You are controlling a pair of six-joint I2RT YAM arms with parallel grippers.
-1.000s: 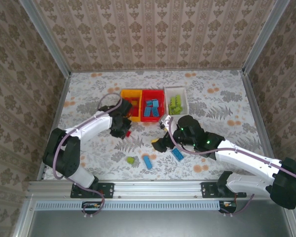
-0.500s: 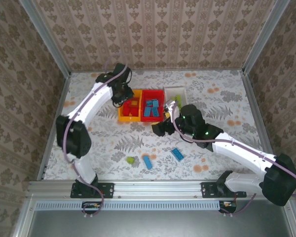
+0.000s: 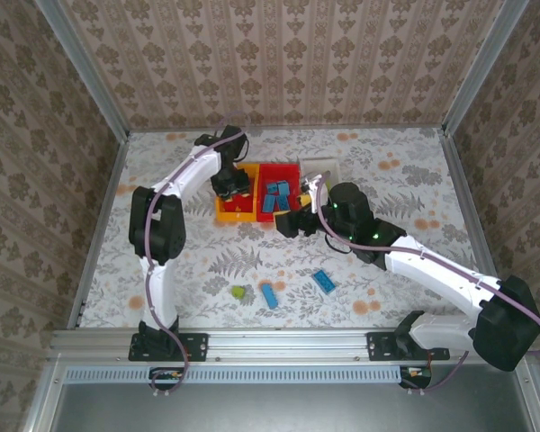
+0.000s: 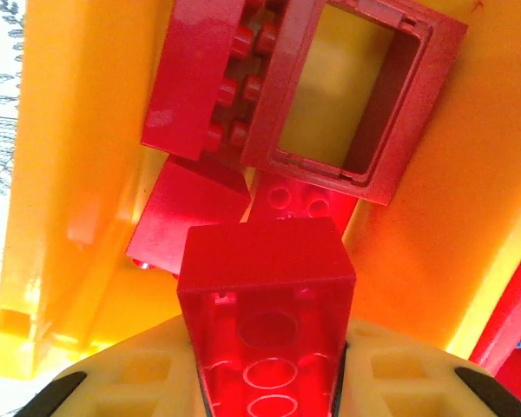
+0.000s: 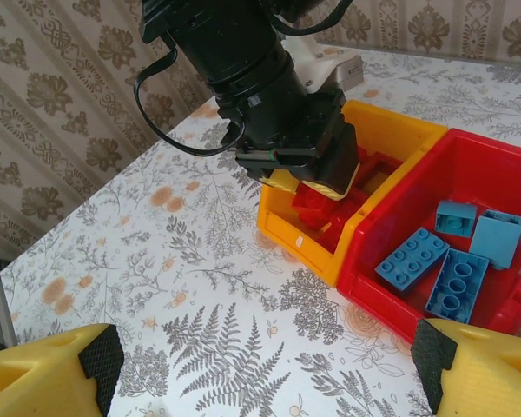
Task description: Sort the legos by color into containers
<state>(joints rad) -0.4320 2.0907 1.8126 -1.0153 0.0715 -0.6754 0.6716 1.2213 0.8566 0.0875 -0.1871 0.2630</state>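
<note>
My left gripper point(image 3: 229, 184) hangs low inside the yellow-orange container point(image 3: 236, 213), shut on a red lego point(image 4: 265, 287) that stands between its fingers point(image 4: 113, 382). Under it lie more red legos point(image 4: 195, 78) and an open square red frame point(image 4: 430, 95). The red container point(image 3: 279, 217) beside it holds several blue legos point(image 5: 451, 261). A corner of the white container point(image 3: 322, 164) shows behind my right arm. My right gripper point(image 3: 292, 223) hovers open over the table just in front of the red container, nothing between its fingers point(image 5: 48, 373).
Loose on the table near the front lie a lime lego point(image 3: 239, 292) and two blue legos point(image 3: 269, 294) point(image 3: 323, 281). The left arm's wrist point(image 5: 269, 78) stands over the yellow container. Papered walls close in the table on three sides.
The left arm has swung from the table in front of the yellow container up and over into it, carrying the red lego. My right gripper has moved back toward the containers.
</note>
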